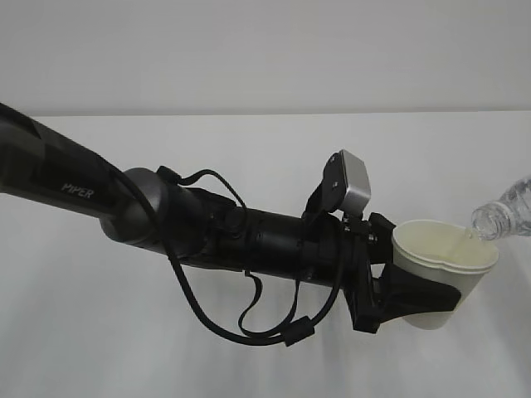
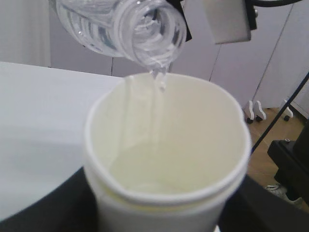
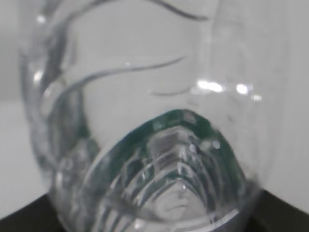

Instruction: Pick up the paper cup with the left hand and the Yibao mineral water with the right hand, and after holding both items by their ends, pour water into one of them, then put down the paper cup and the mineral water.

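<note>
Between left hand [image 1: 419,294] fingers, paper cup [image 1: 444,269] clamped, right fingers gripping tilted Yibao mineral water [image 1: 502,211].

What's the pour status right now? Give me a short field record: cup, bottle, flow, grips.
cup: paper cup held off the table, rim dented, shallow water inside
bottle: Yibao mineral water tilted, mouth over the cup rim
flow: thin stream falling into cup
left hand: shut on cup
right hand: holds bottle's base end; fingers unseen

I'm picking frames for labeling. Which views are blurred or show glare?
Left wrist view: paper cup rim soft, bottle mouth sharper. Right wrist view: Yibao mineral water fills the frame, blurred, with bright glints. Exterior view: evenly lit, fairly sharp.
</note>
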Controlling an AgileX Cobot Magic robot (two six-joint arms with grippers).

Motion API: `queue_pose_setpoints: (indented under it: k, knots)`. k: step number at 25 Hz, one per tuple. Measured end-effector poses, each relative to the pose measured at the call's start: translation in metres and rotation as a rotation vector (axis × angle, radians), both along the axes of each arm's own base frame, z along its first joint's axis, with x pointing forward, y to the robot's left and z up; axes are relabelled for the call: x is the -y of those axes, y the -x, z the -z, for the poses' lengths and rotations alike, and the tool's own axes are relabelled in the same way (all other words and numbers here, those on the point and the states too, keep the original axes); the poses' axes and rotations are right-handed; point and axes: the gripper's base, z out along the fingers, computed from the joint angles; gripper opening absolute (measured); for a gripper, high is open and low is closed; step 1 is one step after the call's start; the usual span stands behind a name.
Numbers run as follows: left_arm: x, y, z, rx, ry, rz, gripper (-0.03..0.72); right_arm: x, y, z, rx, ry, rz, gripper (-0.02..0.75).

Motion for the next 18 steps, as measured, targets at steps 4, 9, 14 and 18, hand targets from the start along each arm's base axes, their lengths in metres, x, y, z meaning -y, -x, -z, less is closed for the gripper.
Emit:
queue_pose_setpoints:
  k: [4,9,14,18]
  knots:
    - [0.0000,0.0000,0.0000,0.000,0.000,0.000,0.461,0.0001,0.0000,0.0000,0.000,0.001,0.001,0.455]
    - [0.0000,0.0000,0.0000,0.000,0.000,0.000,0.461,0.0001,0.0000,0.0000,0.000,0.001,0.001,0.455]
    - [0.0000,0.0000,0.0000,0.000,0.000,0.000,0.461,0.0002,-0.0001,-0.0001,0.000,0.014,-0.007,0.455]
    - [0.0000,0.0000,0.0000,0.000,0.000,0.000,0.461,0.0002,-0.0001,-0.0001,0.000,0.017,-0.009,0.455]
